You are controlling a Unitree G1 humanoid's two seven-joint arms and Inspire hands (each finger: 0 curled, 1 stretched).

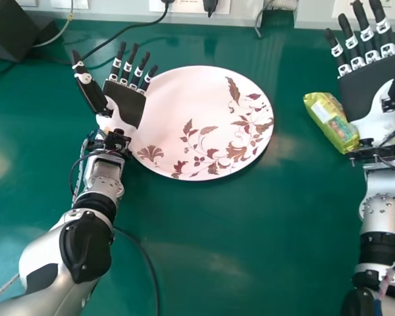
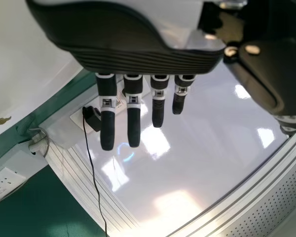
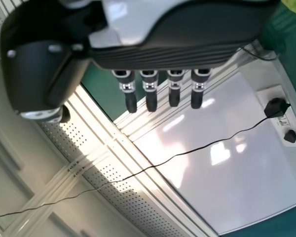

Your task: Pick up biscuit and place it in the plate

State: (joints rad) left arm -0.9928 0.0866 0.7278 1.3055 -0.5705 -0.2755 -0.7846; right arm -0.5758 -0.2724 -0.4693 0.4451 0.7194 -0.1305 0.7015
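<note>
My fingers [image 2: 107,129] are straight and apart, my left hand [image 1: 126,104] at the flowered plate [image 1: 178,118], my right hand [image 1: 367,89] just beside the biscuit packet [image 1: 329,120] on the desk [image 1: 217,250].

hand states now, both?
Left hand: open, fingers straight, holding nothing.
Right hand: open, fingers straight, holding nothing; biscuit pack beside it.
</note>
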